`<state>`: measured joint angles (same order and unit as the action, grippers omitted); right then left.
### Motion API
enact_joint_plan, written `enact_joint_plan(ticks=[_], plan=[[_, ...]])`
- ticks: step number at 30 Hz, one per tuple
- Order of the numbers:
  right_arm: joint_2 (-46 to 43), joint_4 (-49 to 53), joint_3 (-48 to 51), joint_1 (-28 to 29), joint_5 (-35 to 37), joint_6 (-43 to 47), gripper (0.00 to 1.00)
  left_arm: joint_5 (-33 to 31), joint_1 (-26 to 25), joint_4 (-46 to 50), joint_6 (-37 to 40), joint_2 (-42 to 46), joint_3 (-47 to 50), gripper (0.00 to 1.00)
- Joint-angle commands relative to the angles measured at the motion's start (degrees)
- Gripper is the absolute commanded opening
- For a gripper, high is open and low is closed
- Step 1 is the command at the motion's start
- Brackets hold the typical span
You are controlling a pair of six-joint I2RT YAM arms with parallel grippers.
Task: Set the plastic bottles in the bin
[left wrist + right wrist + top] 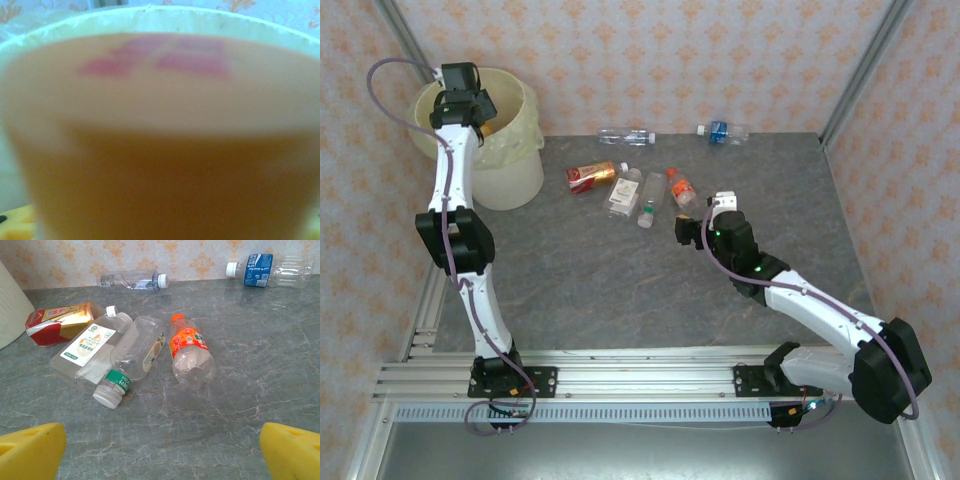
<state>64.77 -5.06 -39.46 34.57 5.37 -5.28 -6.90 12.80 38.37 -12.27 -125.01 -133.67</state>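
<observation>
The bin (517,160) stands at the table's far left, lined with a pale yellow bag. My left gripper (470,108) hangs over its mouth. In the left wrist view a blurred orange bottle (165,150) with red marks sits right against the lens, the bin's rim (165,16) behind it; the fingers are mostly hidden. My right gripper (162,450) is open, its yellow pads (30,450) well above the table, short of an orange-label bottle (190,347) and a clear green-banded bottle (132,362). A flat white-label bottle (87,352) and a red-gold bottle (60,322) lie left of them.
Two more bottles lie along the far wall: a clear one (625,136) and a blue-label one (723,131). The metal frame posts (865,70) stand at the table's corners. Bare grey tabletop (590,280) stretches between the bottle cluster and the arms' bases.
</observation>
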Motion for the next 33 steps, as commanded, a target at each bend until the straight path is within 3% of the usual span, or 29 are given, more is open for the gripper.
enact_joint_plan(ticks=[1, 10, 18, 23, 28, 33], plan=[[-1.4, 1.0, -0.6, -0.2, 1.8, 0.3, 0.99, -3.5, 0.7, 4.8, -4.6, -1.5, -1.9, 0.72], [-1.3, 0.7, -0.7, -0.4, 2.2, 0.2, 0.99, -4.3, 0.6, 10.1, -7.9, -2.1, -8.1, 0.86], [-1.3, 0.6, -0.2, -0.4, 4.1, -1.7, 0.99, -1.2, 0.5, 10.8, -8.4, 0.4, -8.4, 0.91], [-1.5, -0.3, 0.1, -0.7, 4.7, -2.6, 0.99, -0.3, 0.1, 10.9, -9.7, 1.7, -8.3, 1.00], [-1.5, -0.5, 0.0, -0.9, 4.4, -3.0, 0.99, -1.2, -0.5, 10.7, -10.7, 3.0, -8.3, 1.00], [-1.7, -0.5, 0.1, -1.1, 4.5, -3.1, 0.99, 2.0, -1.0, 10.3, -11.8, 5.4, -8.0, 1.00]])
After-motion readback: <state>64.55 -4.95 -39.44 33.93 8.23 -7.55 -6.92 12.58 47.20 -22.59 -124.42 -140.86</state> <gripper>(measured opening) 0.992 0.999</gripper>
